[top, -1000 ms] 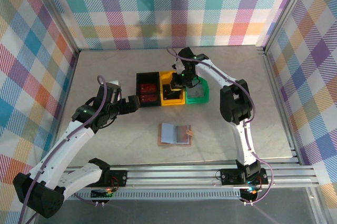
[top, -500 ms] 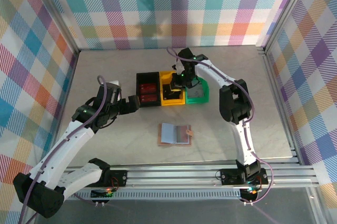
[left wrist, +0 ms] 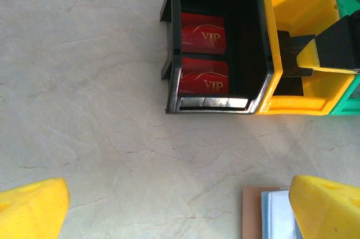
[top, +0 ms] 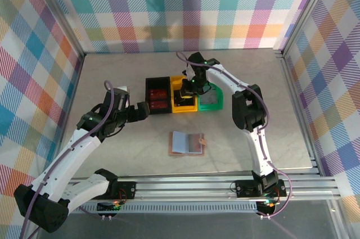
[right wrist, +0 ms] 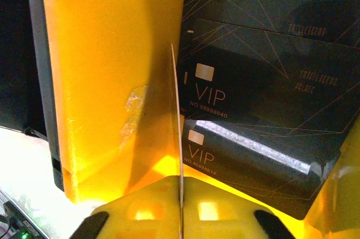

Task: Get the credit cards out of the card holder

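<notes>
The card holder (top: 187, 143), a tan leather wallet, lies spread open on the table with its pale blue pockets up; its corner (left wrist: 270, 216) shows in the left wrist view. My right gripper (right wrist: 181, 194) is down in the yellow bin (right wrist: 95, 81), shut on a thin credit card (right wrist: 176, 115) seen edge-on. Two black VIP credit cards (right wrist: 264, 87) lie flat on the bin floor beneath it. My left gripper (left wrist: 180, 211) hangs open over bare table, left of the card holder, with nothing between its fingers. From above, the right gripper (top: 185, 94) is over the yellow bin and the left gripper (top: 145, 111) is beside the black bin.
Three bins stand in a row behind the card holder: a black bin (top: 158, 95) holding two red VIP cards (left wrist: 202, 25), the yellow bin (top: 184, 106) and a green bin (top: 212, 102). Checked walls close in the table on three sides.
The right arm has shifted slightly left over the yellow bin, with the card still between its jaws. The left arm and the card holder have not moved.
</notes>
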Controlling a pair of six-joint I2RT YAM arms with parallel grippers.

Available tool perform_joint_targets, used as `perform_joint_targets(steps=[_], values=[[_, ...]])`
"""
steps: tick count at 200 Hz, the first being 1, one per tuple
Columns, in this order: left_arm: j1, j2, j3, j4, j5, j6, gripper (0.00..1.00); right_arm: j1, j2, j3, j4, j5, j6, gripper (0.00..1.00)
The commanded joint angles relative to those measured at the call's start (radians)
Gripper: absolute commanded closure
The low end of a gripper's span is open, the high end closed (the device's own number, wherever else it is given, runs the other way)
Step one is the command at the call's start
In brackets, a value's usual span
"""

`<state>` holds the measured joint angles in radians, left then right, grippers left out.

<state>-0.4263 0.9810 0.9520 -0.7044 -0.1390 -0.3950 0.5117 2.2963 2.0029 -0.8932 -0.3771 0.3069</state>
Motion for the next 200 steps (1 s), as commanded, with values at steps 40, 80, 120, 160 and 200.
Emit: perform_joint_targets(steps=[40, 80, 120, 160, 200], values=[[0.02, -0.011, -0.005, 0.008, 0.012, 0.022, 0.0, 0.009, 0.007, 0.041, -0.042, 0.012, 0.003, 0.84], [0.02, -0.014, -0.005, 0.008, 0.012, 0.022, 0.0, 0.01, -0.003, 0.063, -0.067, 0.033, -0.009, 0.79], [0.02, -0.018, -0.005, 0.008, 0.014, 0.022, 0.0, 0.009, -0.017, 0.072, -0.085, 0.053, -0.017, 0.74], [0.02, -0.022, -0.007, 0.008, 0.016, 0.023, 0.0, 0.01, -0.034, 0.074, -0.101, 0.077, -0.025, 0.73], [0.02, -0.03, -0.007, 0.008, 0.019, 0.023, 0.0, 0.01, -0.05, 0.11, -0.134, 0.096, -0.036, 0.72]])
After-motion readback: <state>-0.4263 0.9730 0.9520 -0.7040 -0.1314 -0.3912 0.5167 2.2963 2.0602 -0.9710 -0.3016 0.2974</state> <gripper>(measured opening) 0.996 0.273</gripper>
